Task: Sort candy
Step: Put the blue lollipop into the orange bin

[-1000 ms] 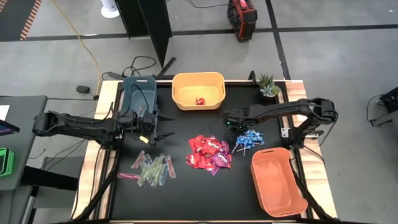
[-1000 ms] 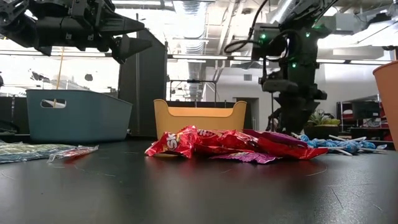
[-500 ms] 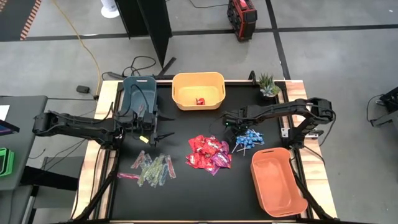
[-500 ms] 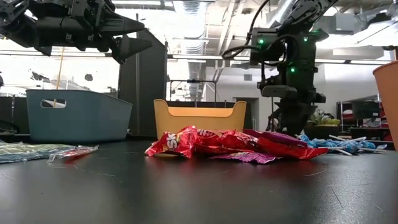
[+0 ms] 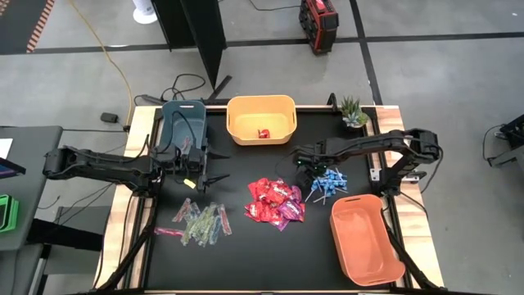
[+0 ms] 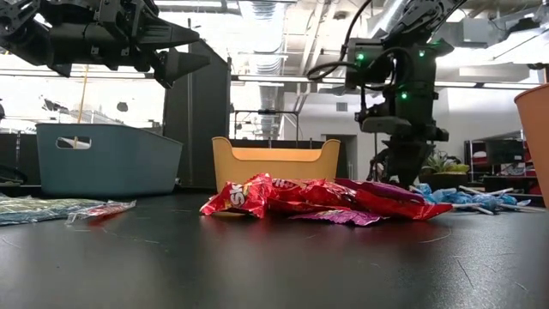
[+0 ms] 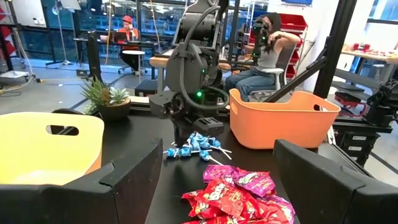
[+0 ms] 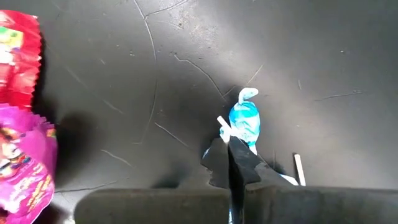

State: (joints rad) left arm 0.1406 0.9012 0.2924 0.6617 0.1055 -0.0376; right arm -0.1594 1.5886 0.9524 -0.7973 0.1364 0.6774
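readable text: Skittles lettering on the red candy wrappers

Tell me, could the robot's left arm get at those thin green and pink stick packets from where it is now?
Probably yes. The left hand hangs open above the table, and the green and pink stick packets lie just in front of it on bare black table. Nothing stands between them; the right hand is busy across the table at the lollipops.

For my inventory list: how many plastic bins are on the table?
3: blue bin at far left, yellow bin at far middle, orange bin at near right.
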